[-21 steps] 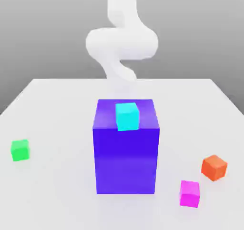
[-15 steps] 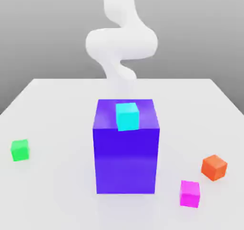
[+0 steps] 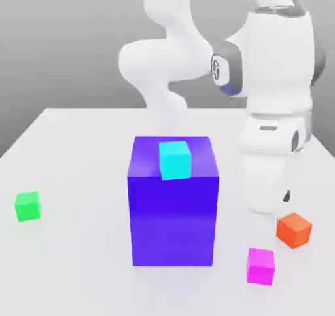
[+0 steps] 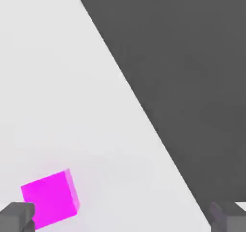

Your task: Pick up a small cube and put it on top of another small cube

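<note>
Magenta cube (image 3: 260, 267) pickup: line up first, then drop

So the cube's on the desk (image 3: 78, 269), over at the exterior view's right and pretty near, nothing holding it. The hand (image 4: 122, 217) is above the desk around there, fingers (image 4: 17, 217) spread wide with nothing between them. In the hand view the cube is way off centre, crowding one finger, so I wouldn't go straight down: you'd probably clip the top and knock it away. I'd slide over until it's midway between the fingers, and only then lower.

Its sides also look skewed to the way the fingers close, so I'd give the wrist a little twist to get the pads flat on two opposite faces. Go low, squeeze gently, lift straight up. By my reckoning we're at the approach, grab and stack both to do.

Main nuisance is the orange cube (image 3: 294, 230), just beside it, farther and more to the right. A sloppy sideways move or an open finger could bump it. The big blue-violet box (image 3: 173, 220) stands left of the magenta one with a cyan cube (image 3: 175, 161) at the near edge of its top, so carry high if heading that way. Green cube (image 3: 27, 206) is well apart at far left, no bother. Can't tell which cube is meant to be the base.
</note>
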Controlling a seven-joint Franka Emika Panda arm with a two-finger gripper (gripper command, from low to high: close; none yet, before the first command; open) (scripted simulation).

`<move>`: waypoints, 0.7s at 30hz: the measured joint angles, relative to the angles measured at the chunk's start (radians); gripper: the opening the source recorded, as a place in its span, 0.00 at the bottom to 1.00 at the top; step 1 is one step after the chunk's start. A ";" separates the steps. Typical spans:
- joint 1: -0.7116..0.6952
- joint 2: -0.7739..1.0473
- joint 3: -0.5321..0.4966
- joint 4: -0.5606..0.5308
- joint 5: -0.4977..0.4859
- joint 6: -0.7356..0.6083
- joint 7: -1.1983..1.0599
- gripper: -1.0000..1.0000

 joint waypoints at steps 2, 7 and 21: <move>0.009 0.071 0.009 -0.022 -0.028 0.036 -0.051 0.50; 0.019 0.252 0.011 -0.012 -0.060 0.165 -0.080 0.50; 0.016 0.163 0.015 -0.031 -0.059 0.091 -0.082 0.00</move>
